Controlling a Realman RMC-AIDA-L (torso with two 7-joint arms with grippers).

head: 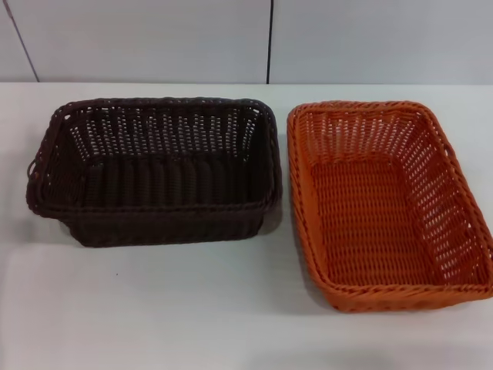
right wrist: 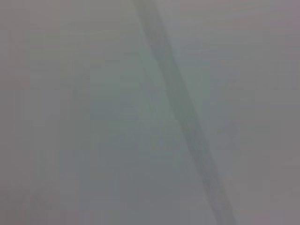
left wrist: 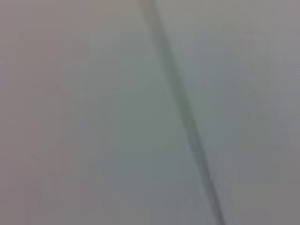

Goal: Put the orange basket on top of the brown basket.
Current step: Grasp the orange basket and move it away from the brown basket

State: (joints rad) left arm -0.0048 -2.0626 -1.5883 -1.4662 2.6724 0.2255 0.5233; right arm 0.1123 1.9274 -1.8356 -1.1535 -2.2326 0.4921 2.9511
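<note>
The orange basket (head: 389, 204) sits on the white worktop (head: 154, 308), just right of the brown basket (head: 158, 169). Neither arm nor end effector is visible, so pose and whether the grippers are open or closed can't be told.

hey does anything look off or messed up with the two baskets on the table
Nothing stands out. The brown basket and the orange basket both sit upright, empty and undamaged, side by side on the white table.

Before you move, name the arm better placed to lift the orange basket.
Right, probably: the orange basket sits on the robot's right, the brown basket on its left. Neither gripper is in view.
</note>
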